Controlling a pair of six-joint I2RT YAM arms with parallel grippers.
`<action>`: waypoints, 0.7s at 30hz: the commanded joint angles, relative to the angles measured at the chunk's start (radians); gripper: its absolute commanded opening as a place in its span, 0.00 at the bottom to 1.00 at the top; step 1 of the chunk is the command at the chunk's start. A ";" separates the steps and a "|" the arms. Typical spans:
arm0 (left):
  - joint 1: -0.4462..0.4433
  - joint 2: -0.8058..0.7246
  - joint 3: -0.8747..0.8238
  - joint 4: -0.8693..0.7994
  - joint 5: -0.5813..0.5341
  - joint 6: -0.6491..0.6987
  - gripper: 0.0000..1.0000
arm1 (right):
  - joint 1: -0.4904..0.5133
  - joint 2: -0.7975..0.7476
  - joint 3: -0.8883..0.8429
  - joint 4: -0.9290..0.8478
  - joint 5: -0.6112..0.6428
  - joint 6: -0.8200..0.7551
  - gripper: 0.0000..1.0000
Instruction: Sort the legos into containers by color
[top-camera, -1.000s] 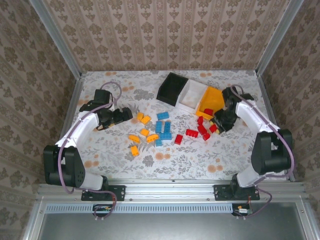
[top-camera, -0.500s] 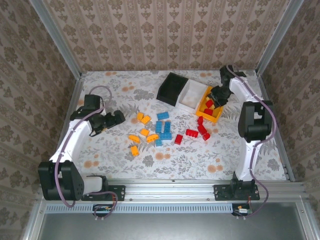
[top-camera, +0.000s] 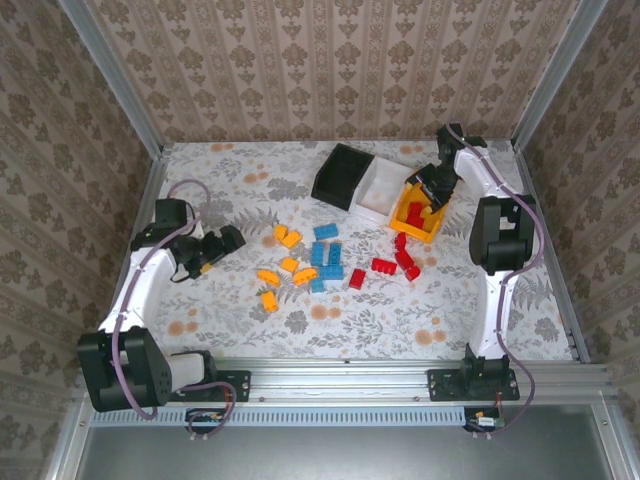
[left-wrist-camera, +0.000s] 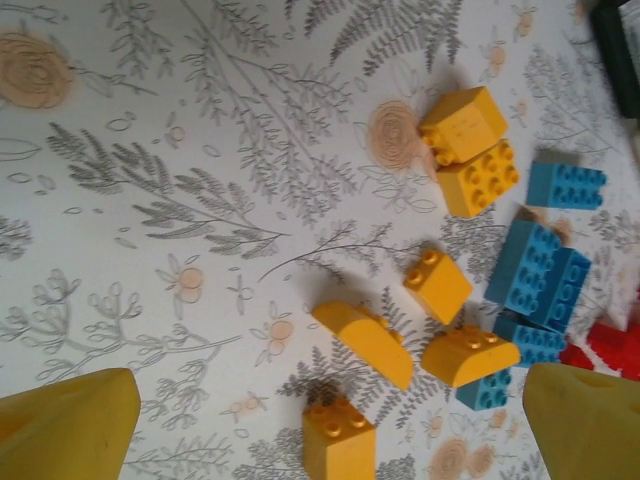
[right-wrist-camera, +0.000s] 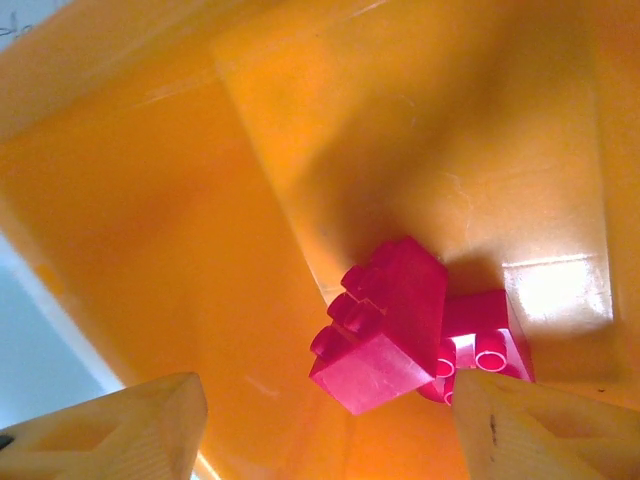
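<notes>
Orange, blue and red legos lie loose mid-table: orange ones (top-camera: 290, 264), blue ones (top-camera: 326, 254), red ones (top-camera: 384, 265). The containers stand in a row at the back: black bin (top-camera: 343, 176), white bin (top-camera: 380, 190), orange-yellow bin (top-camera: 428, 233). My right gripper (top-camera: 433, 186) hangs open over the orange-yellow bin (right-wrist-camera: 150, 200). A red brick (right-wrist-camera: 392, 322) sits below it on another red brick (right-wrist-camera: 487, 340), clear of both fingers (right-wrist-camera: 110, 432). My left gripper (top-camera: 226, 243) is open and empty, left of the orange bricks (left-wrist-camera: 362, 342).
Between the left fingers (left-wrist-camera: 65, 425) lie several orange bricks (left-wrist-camera: 338, 440), with blue ones (left-wrist-camera: 540, 265) to their right. Metal rails (top-camera: 140, 215) edge the table on both sides. Bare patterned tabletop (top-camera: 380, 320) stretches along the near side.
My right gripper carried a red brick from the red pile up to the orange-yellow bin, then opened and let it go. The left arm drew back a little to the left.
</notes>
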 joint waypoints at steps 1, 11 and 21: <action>0.003 0.028 -0.004 0.038 0.077 -0.030 1.00 | 0.005 -0.092 -0.024 0.011 0.003 -0.104 0.72; -0.037 0.109 0.007 0.145 0.120 -0.083 1.00 | 0.113 -0.311 -0.130 -0.100 0.064 -0.429 0.74; -0.171 0.205 0.085 0.163 0.093 -0.089 1.00 | 0.315 -0.359 -0.347 -0.256 0.271 -0.503 0.76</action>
